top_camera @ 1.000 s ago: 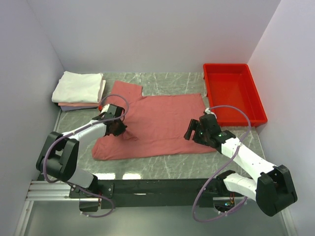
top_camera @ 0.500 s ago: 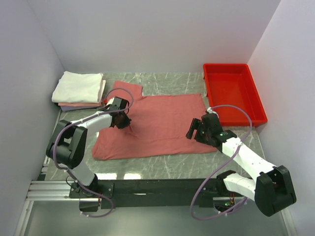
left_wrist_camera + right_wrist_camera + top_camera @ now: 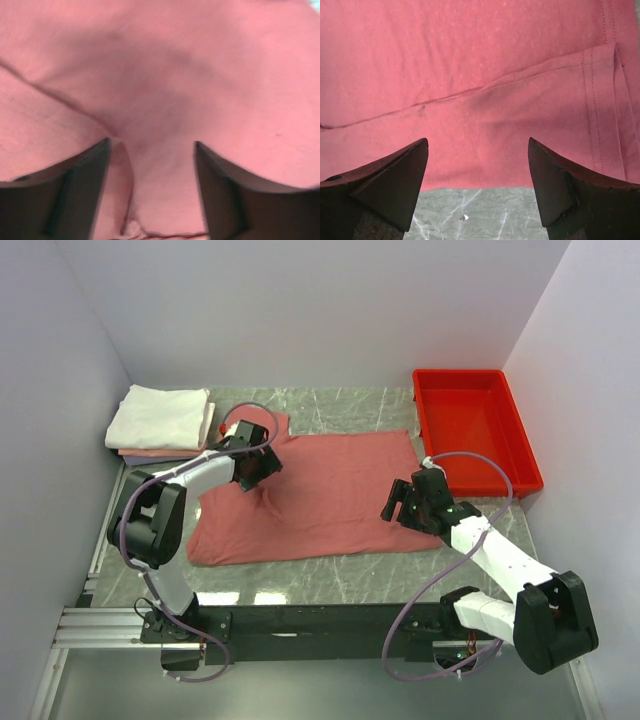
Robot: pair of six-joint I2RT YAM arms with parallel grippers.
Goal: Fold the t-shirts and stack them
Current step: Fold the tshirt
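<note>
A dusty salmon-red t-shirt (image 3: 320, 495) lies spread over the marble table (image 3: 350, 575), one sleeve sticking out at its far left corner. My left gripper (image 3: 262, 470) hovers over that part of the t-shirt. In the left wrist view its jaws (image 3: 151, 145) stand open, and a creased ridge of cloth (image 3: 125, 165) lies loose between them. My right gripper (image 3: 393, 503) hangs open over the shirt's right hem. Its fingertips (image 3: 415, 155) straddle the hem edge (image 3: 470, 170), where cloth meets bare marble. Folded white and pale pink t-shirts (image 3: 160, 420) are stacked at the far left.
A rigid bright red plastic tray (image 3: 520, 455) stands at the back right, close to the right arm's cable. White walls close in the table on the left, back and right. Bare marble (image 3: 485, 210) shows along the near edge.
My left gripper has travelled away from me and to the right across the shirt, then opened and let go of the cloth it pinched. The right arm has hardly moved.
</note>
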